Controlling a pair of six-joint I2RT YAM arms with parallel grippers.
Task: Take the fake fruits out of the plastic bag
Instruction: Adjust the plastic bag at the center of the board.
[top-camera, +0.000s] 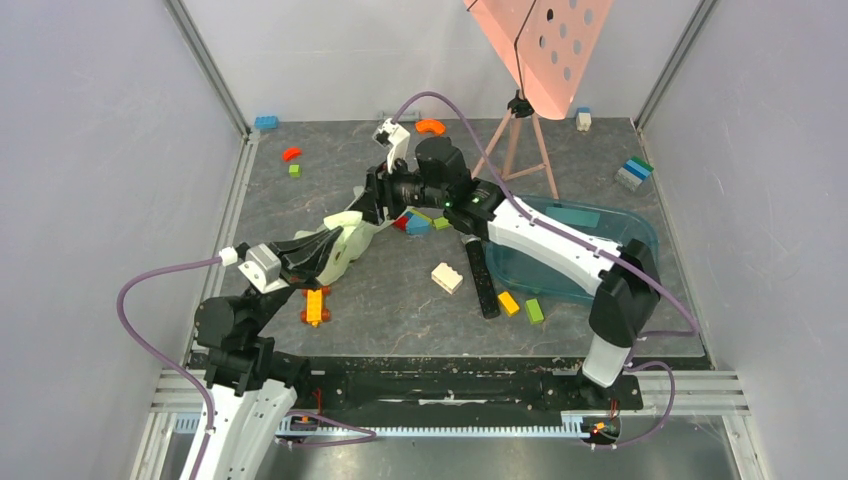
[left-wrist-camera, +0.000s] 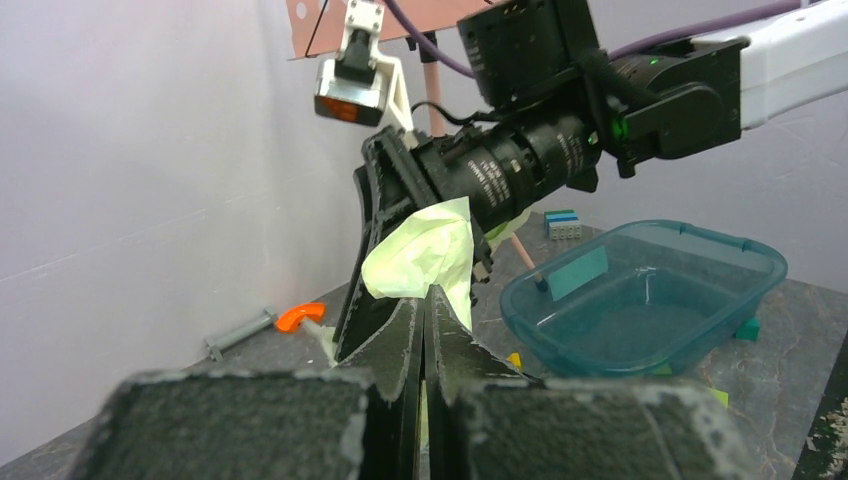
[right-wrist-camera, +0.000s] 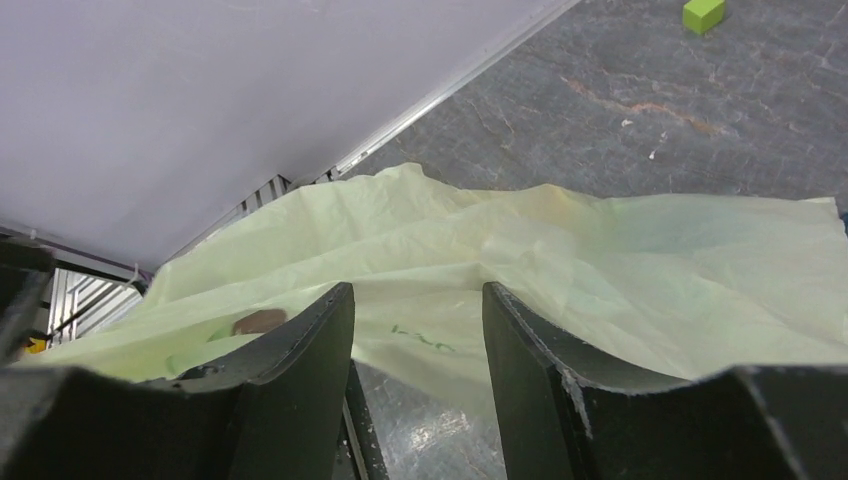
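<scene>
Showing through bag (right-wrist-camera: 600, 260), right-wrist only: perhaps fruit (right-wrist-camera: 260, 321)

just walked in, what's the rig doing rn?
Both arms are on the pale-green plastic bag, left of the table's middle. The left pincer is shut on one end and holds it up. The right pincer is at the other end with its jaws apart over the film; I cannot tell whether it is pinching. A dim brownish shape shows through the bag, probably something inside.
</scene>
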